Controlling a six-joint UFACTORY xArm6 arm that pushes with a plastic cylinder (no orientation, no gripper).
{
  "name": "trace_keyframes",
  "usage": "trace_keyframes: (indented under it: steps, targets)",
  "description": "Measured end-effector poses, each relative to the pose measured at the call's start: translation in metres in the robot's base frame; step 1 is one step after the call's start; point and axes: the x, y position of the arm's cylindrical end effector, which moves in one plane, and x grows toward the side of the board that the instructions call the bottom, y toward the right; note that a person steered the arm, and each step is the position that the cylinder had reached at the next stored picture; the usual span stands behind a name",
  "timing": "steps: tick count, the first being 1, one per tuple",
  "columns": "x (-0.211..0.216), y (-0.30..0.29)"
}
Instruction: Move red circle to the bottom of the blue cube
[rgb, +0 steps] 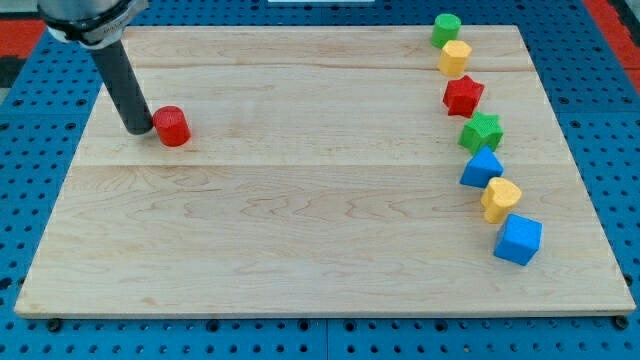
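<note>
my rod is pointing straight down near the worktop's (300, 200) top left corner, my tip (137, 130) touching the red circle (172, 126) on its left. there is no claw here. the red circle is sitting flat near the left edge, well apart from the blue cube (518, 240) near the right edge.

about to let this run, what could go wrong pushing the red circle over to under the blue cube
1. My tip sits at the red circle's left edge; a long off-centre push across the board could let the round block slip away.
2. The blue cube lies near the bottom right corner, so overshoot may push the circle off.
3. The yellow block and the other blue block crowd the approach.
</note>
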Motion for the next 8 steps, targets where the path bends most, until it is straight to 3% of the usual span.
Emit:
trace_keyframes:
  steps: [1,2,3,4,5,7,8]
  targets:
    - [-0.004,0.09]
    - [0.014,0.132]
    - [0.019,0.084]
    - [0.037,0.112]
    - [0.048,0.185]
    - [0.066,0.176]
    - [0.094,0.217]
